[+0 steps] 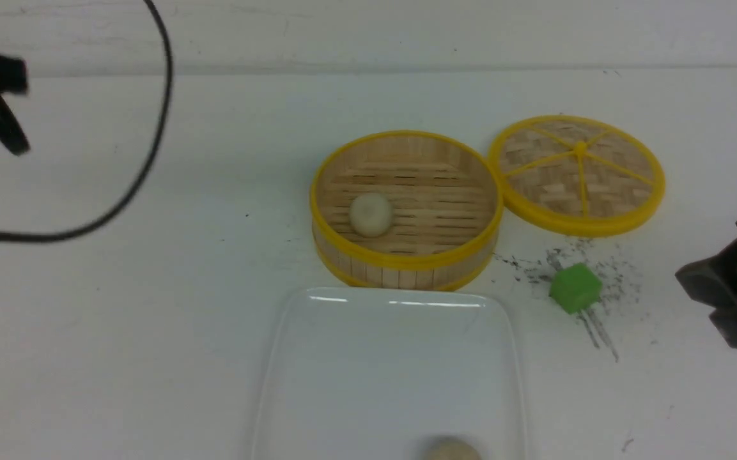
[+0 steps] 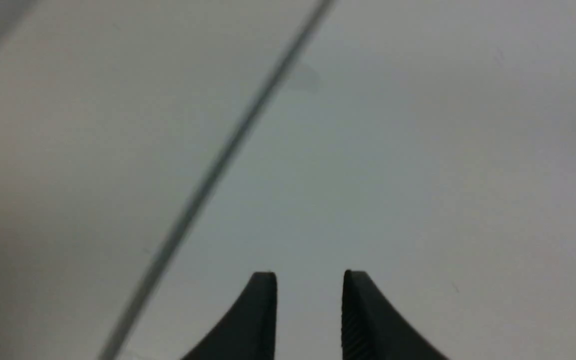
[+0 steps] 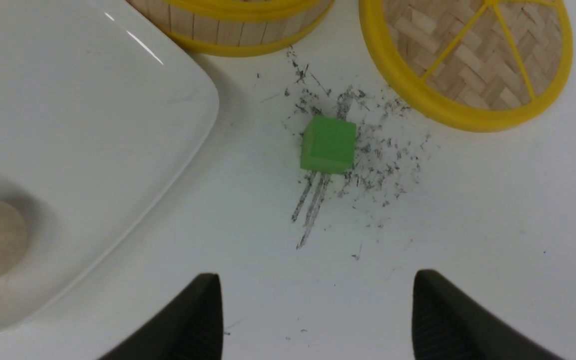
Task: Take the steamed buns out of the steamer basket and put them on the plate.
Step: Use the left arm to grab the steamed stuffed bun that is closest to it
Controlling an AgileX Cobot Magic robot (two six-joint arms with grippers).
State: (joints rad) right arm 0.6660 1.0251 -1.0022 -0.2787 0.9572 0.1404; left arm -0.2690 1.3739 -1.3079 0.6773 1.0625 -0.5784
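One steamed bun (image 1: 370,215) sits in steamer basket (image 1: 406,260), second bun (image 1: 450,450) on plate (image 1: 342,358); left gripper (image 2: 309,276) narrowly parted, right gripper (image 3: 316,276) wide, both empty; risk: fingers clip the deep basket wall or squeeze the smooth bun out.

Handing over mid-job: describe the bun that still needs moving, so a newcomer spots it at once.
Find the round bamboo basket with yellow rims, just beyond the white plate. On its slatted floor, toward the robot's left, sits one small cream-white ball: that is the bun. Unlike the other bun, which lies at the plate's near edge, it is inside the basket.
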